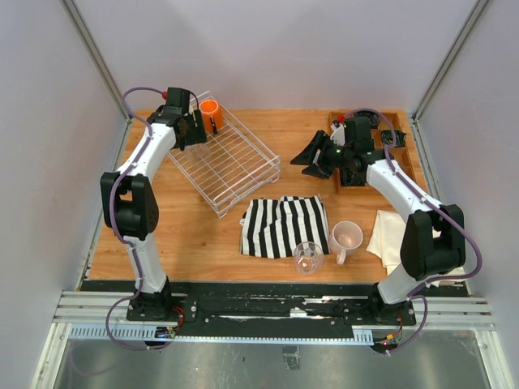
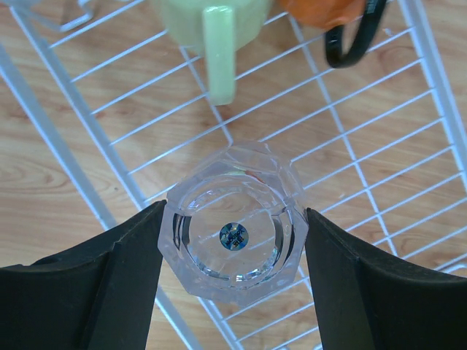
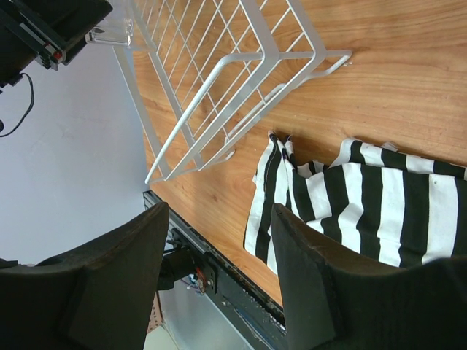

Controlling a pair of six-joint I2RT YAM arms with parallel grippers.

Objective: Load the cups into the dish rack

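Clamped between my left fingers (image 2: 102,292), a clear faceted glass tumbler (image 2: 232,237) sits over the white wire dish rack (image 1: 235,158), with a yellow-green mug (image 2: 211,29) and an orange mug (image 2: 314,9) just beyond it inside. Beside the rack, my right fingers (image 3: 109,292) gape empty near a black-and-white striped cloth (image 3: 379,197).

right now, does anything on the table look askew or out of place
The dish rack sits skewed to the table edges, and the striped cloth lies rumpled with a glass tumbler at its near edge. Nothing spilled or broken shows.
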